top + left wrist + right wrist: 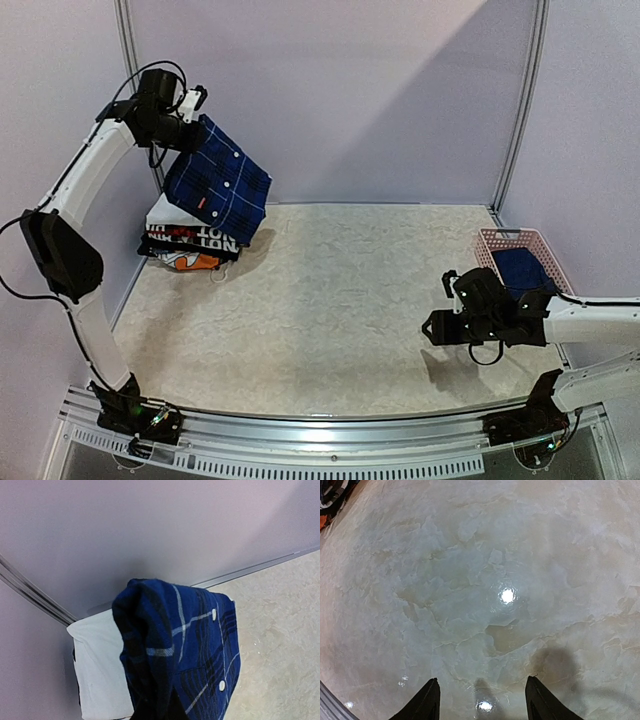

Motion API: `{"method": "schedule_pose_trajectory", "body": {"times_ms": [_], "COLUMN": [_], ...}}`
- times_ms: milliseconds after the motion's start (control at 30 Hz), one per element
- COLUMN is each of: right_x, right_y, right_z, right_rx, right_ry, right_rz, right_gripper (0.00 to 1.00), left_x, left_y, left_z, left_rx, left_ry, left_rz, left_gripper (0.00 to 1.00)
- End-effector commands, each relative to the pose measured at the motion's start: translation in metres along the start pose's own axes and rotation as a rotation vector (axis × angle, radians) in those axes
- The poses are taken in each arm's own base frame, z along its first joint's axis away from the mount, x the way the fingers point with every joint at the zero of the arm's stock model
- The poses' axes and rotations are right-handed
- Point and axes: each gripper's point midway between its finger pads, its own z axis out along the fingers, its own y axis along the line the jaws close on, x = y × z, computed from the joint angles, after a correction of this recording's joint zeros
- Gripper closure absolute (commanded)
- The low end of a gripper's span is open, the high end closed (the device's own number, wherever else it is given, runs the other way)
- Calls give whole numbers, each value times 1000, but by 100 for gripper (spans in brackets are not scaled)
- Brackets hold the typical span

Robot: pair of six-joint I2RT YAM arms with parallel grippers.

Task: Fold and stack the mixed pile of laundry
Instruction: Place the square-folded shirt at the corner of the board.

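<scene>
My left gripper is raised high at the back left, shut on the top edge of the dark-blue plaid shirt. The shirt hangs folded from it, its lower edge draped over a stack of folded garments. In the left wrist view the plaid shirt fills the centre and hides my fingers, with the white folded garment beneath it. A navy T-shirt lies in the pink basket at the right. My right gripper hovers open over bare table near the basket, with nothing between its fingers.
The stack at the back left holds a white garment and a black one with red lettering. Lilac walls close the back and sides, with metal poles at the corners. A metal rail runs along the near edge.
</scene>
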Motion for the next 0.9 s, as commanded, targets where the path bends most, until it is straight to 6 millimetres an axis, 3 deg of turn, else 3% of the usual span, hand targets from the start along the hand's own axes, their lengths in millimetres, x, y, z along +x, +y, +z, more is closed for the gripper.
{"method": "schedule_pose_trajectory", "body": {"times_ms": [0,567,867], "right_x": [6,11,15], "right_y": [-4,-4,-5], "right_z": [6,16,22], "right_rx": [11,23,37], "right_ry": [18,51,76], "right_rz": [-4,-12,-18], "right_gripper": [41,42,42], "left_x": [-12,21,54], "left_y": [26,89,147], "left_z": [8,86,116], "left_rx": [-11,-20,-43], "left_ry": [-44,21,34], "left_rz": [-22,-57,-184], "left_gripper": [100,100,100]}}
